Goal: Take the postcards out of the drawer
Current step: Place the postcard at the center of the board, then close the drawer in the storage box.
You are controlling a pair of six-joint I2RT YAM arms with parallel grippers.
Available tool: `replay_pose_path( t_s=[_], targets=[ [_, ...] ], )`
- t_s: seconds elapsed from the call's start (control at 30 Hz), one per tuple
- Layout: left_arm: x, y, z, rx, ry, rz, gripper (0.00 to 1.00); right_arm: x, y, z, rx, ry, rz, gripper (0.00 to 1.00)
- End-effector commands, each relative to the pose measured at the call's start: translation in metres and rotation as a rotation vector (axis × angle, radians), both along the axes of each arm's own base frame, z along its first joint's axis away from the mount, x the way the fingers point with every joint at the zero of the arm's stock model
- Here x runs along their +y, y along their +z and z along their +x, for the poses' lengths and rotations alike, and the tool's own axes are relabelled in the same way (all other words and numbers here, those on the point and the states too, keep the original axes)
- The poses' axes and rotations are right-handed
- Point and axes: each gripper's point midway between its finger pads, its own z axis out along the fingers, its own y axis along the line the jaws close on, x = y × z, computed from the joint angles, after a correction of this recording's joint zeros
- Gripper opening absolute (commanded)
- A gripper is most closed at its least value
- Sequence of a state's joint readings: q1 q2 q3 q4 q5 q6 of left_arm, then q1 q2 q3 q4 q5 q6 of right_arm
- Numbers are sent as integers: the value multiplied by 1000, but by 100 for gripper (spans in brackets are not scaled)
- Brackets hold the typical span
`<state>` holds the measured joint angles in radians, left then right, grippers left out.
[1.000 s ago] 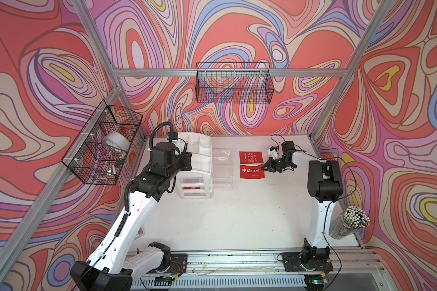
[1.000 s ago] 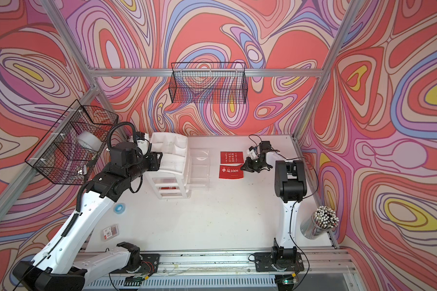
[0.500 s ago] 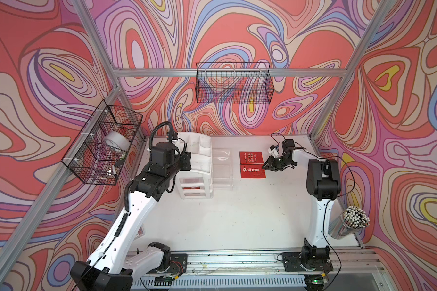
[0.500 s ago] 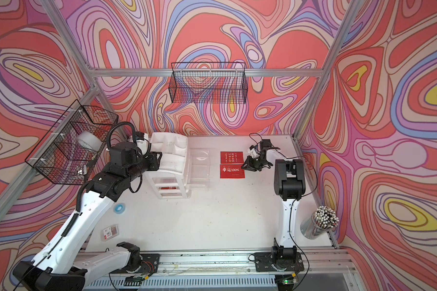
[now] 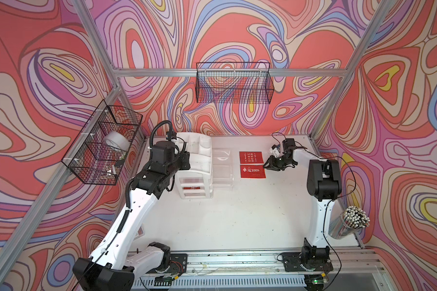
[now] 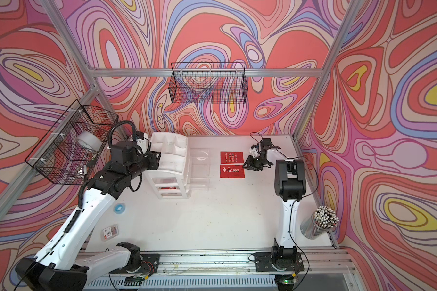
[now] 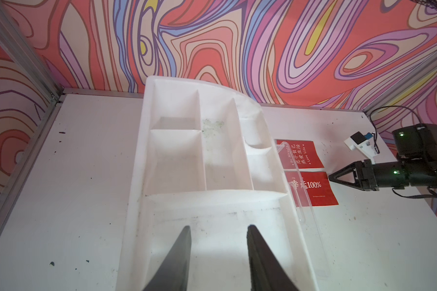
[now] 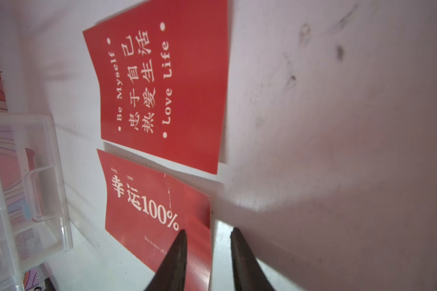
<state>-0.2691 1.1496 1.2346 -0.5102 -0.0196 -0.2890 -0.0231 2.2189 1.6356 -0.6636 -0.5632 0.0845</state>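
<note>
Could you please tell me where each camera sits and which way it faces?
Both top views: high at the front, looking down toward the back wall; the table, left arm and right arm show.
Left wrist: above the drawer unit, facing the back wall; shows the open left end effector and the right end effector.
Right wrist: low over the table, looking down at the "100%" postcard and the "Love Life" postcard; shows its open fingers.
Shared: both wrist views show those two postcards.

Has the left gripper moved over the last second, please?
No. The left gripper stays over the top of the white drawer unit, unshifted against it in both top views.
</note>
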Motion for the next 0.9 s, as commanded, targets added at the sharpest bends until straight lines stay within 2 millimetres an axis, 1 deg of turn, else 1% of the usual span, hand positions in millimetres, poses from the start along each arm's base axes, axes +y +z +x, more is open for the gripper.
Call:
replay_pose_path(
  t_s=[0.0,0.3,0.4,0.5,0.57,0.7,0.87],
  targets=[
    [14,10,7,10,39,10,39,-13,27,3,-57,-37,-54,33],
    [36,3,36,57,88,17,39,-8,72,-3,-151,-59,-17,33],
    [43,-3,44,71,108,29,39,-3,86,-8,-186,-65,22,33],
    [51,-13,52,93,134,45,38,9,97,-11,-219,-59,100,33],
    [54,-18,57,107,139,45,36,21,96,-15,-219,-38,136,33],
    [53,-25,61,122,131,41,33,34,91,-20,-221,-38,152,33],
    [54,-33,62,145,133,45,28,62,78,-24,-205,-5,153,32]
  ],
)
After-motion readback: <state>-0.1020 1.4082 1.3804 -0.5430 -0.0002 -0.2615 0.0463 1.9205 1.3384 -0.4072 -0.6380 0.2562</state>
